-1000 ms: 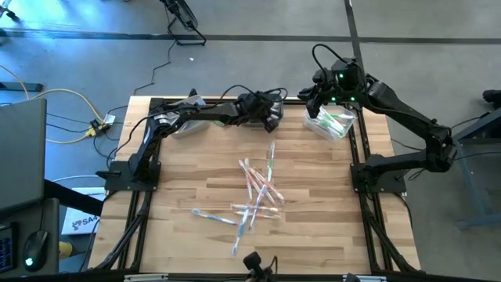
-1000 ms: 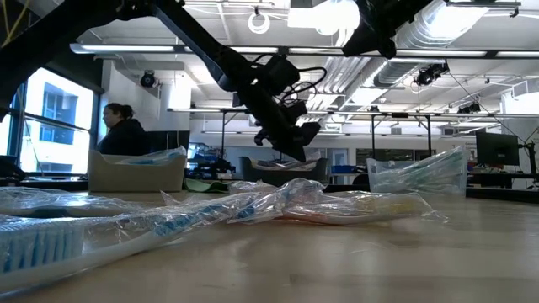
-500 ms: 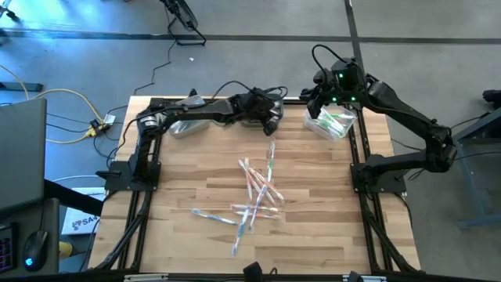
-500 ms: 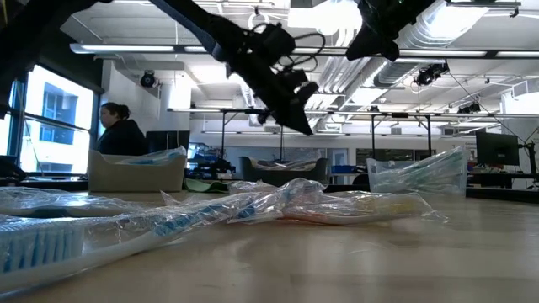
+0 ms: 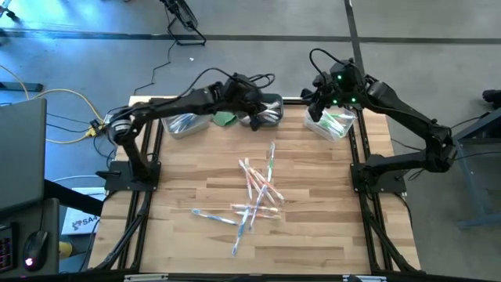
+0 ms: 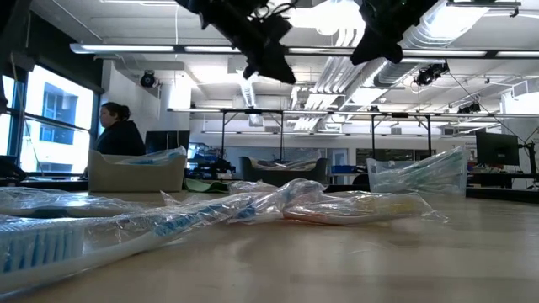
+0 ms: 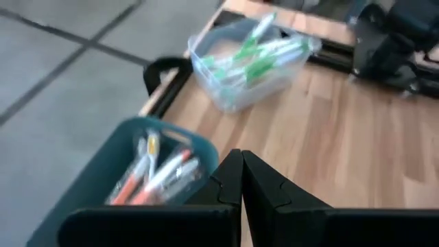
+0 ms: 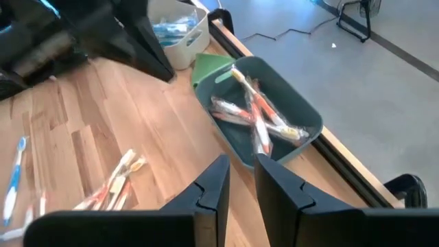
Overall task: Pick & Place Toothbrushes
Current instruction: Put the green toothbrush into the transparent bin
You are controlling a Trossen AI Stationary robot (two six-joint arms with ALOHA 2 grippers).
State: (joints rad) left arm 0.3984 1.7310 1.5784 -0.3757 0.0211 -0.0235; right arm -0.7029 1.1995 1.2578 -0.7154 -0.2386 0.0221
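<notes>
loose toothbrushes [image 5: 254, 196] scattered mid-table, teal bin [image 5: 268, 112] with orange ones at far edge, left gripper [image 5: 252, 119] pinched closed and empty above it, right gripper [image 8: 239, 180] slightly parted, empty, over clear bin [image 5: 333, 124] of green ones

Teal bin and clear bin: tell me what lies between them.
Bare wooden tabletop lies between the teal bin and the clear bin; the high view shows it.

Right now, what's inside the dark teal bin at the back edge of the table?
The teal bin holds several wrapped toothbrushes with orange parts, crossed in a loose heap. Its floor under them is covered, so any more beneath cannot be seen.
</notes>
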